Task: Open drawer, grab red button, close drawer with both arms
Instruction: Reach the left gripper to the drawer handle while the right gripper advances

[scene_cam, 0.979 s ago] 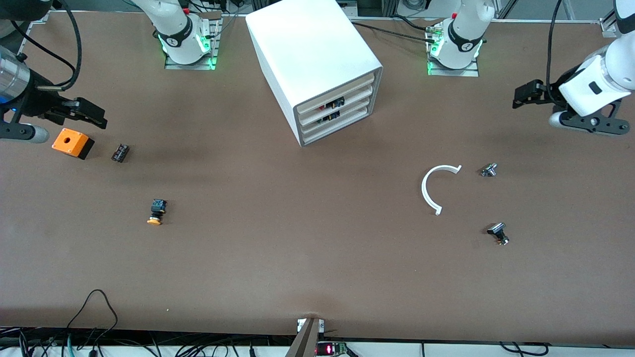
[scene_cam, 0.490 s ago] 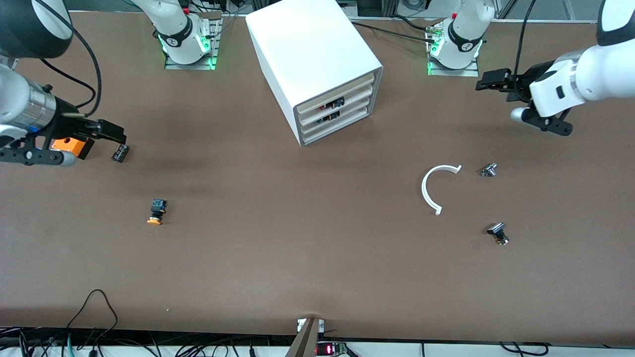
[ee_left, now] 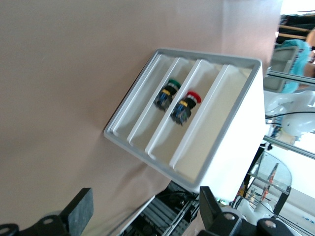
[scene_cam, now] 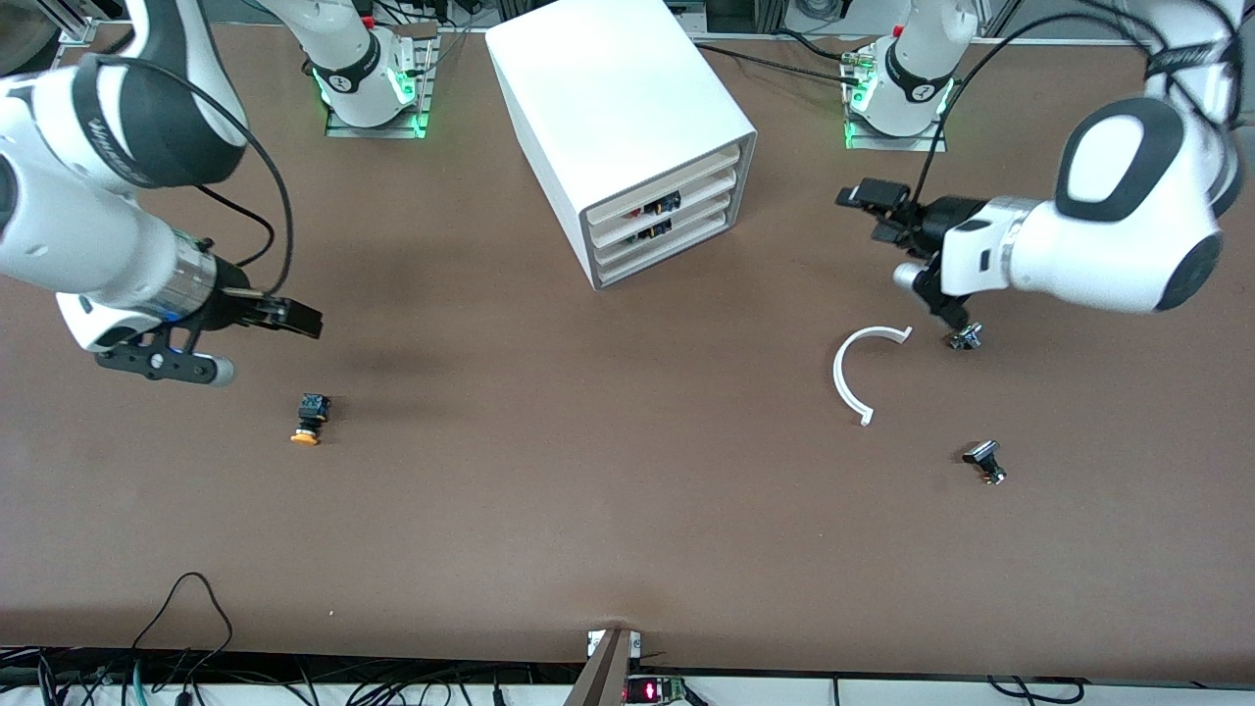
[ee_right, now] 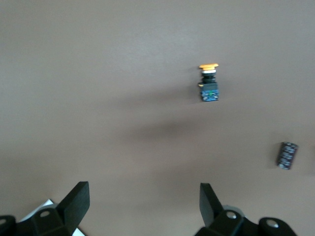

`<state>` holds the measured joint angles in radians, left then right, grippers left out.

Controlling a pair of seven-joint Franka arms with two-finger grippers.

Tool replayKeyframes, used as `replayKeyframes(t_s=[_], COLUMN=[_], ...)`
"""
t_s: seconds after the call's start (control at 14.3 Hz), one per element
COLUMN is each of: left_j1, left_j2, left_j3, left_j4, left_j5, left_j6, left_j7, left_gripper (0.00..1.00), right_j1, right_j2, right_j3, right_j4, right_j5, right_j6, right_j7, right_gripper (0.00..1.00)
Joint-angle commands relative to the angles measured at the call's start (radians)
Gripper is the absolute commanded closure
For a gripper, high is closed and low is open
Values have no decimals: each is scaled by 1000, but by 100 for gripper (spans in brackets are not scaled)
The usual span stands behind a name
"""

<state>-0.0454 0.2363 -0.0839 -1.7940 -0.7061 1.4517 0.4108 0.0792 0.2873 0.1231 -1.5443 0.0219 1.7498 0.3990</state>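
The white cabinet stands at the back middle of the table, its four drawers shut. In the left wrist view the red-capped button shows through a drawer's cut-out, beside a green-capped one in the adjoining drawer. In the front view it is a small dark shape. My left gripper is open and empty over the table beside the cabinet, toward the left arm's end; its fingers point at the cabinet front. My right gripper is open and empty over the table near the orange-capped button.
A white curved strip, a small metal part and a black part lie toward the left arm's end. The right wrist view shows the orange-capped button and a black cylinder. My right arm hides the orange box.
Both arms have swung in from the table's ends. The left gripper has come close to the cabinet front. The right gripper has passed over the orange box and black cylinder, covering them.
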Motion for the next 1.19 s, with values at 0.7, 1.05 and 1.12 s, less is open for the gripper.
replayKeyframes(t_s=[0.7, 1.05, 1.12], left_j1=[4, 6, 7], left_j2=[149, 225, 225], left_j3=[-148, -217, -223], left_j4=[-401, -421, -435], left_j5=[-515, -612, -616], left_j6=[345, 334, 332], left_j7=[690, 793, 795], left_gripper=[42, 53, 54], right_j1=[175, 221, 228], right_j2=[216, 276, 286], right_j3=[1, 1, 1], right_j4=[271, 371, 388], right_j5=[9, 9, 9], right_j6=[14, 20, 22], right_j7=[446, 567, 581], right_gripper=[1, 1, 1])
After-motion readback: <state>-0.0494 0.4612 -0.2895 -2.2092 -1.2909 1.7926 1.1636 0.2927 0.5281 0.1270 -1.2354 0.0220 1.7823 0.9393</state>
